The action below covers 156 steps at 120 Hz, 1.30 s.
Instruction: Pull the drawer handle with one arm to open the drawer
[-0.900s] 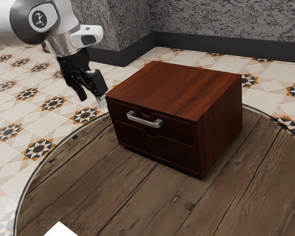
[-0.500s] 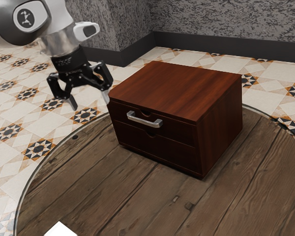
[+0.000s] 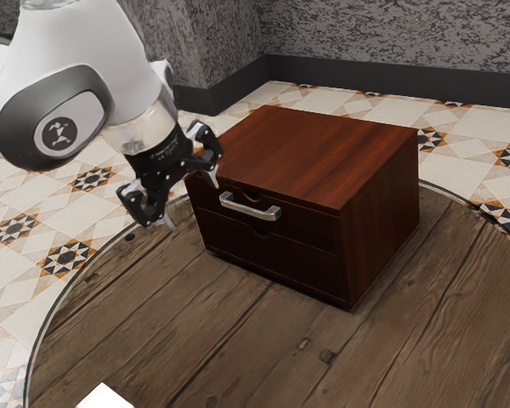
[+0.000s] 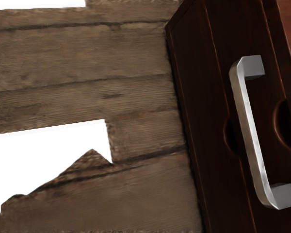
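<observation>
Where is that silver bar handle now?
The silver bar handle is on the upper dark wooden drawer front, toward the exterior view's right of the black two-finger gripper.

I see my black two-finger gripper (image 3: 191, 200) with its fingers spread wide, touching nothing. It hangs just left of the near left corner of the dark reddish-brown wooden two-drawer cabinet (image 3: 323, 153). The silver metal bar handle (image 3: 249, 206) sits on the upper drawer front (image 3: 310, 223), to the right of the gripper and apart from it. That drawer front lies flush with the lower one. The cabinet stands on a round platform of weathered wooden planks (image 3: 238, 340), bordered by patterned floor tiles (image 3: 34, 238).
</observation>
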Each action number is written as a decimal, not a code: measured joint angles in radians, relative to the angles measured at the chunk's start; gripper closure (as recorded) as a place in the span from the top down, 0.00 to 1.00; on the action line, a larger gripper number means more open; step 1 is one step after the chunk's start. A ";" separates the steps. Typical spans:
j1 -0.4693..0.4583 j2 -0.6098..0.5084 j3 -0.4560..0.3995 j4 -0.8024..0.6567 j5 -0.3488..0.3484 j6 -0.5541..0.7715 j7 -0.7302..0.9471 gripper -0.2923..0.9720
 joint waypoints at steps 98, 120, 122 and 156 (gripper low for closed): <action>0.058 0.115 0.018 -0.134 0.040 0.388 -0.361 0.68; 0.080 0.127 0.019 -0.135 0.040 0.435 -0.344 0.68; 0.082 0.127 0.019 -0.135 0.040 0.443 -0.342 0.68; 0.118 0.176 0.022 -0.135 0.040 0.545 -0.321 0.68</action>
